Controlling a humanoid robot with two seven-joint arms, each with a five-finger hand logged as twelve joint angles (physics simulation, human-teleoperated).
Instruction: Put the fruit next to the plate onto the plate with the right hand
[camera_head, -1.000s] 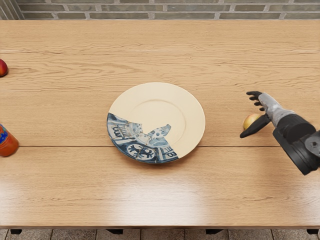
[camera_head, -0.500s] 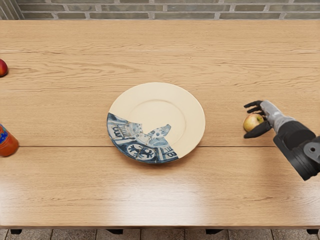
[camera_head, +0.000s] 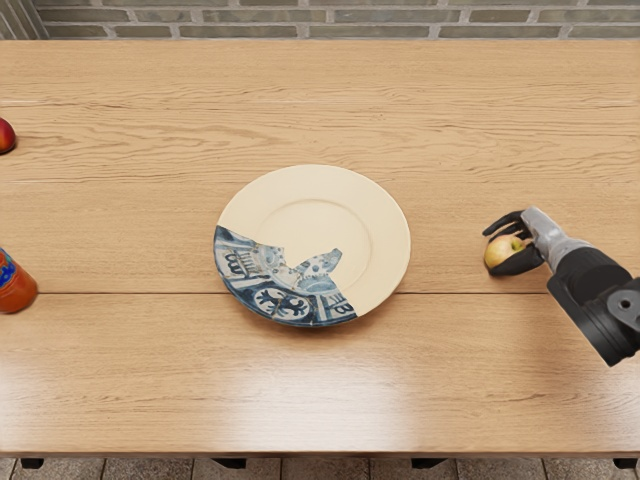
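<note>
R hand (camera_head: 527, 243) curled round yellow fruit (camera_head: 498, 251), nr right edge of tabletop (camera_head: 320, 90), well apart from plate (camera_head: 300, 210). Not lifted yet, I judge. I'd seat thumb underneath, squeeze evenly, lift straight up, then carry to plate centre.

One head view, slanting down on table (camera_head: 150, 380)

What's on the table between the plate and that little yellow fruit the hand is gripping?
Nothing: the head view shows only bare wood between the plate and the apple in the right hand.
</note>
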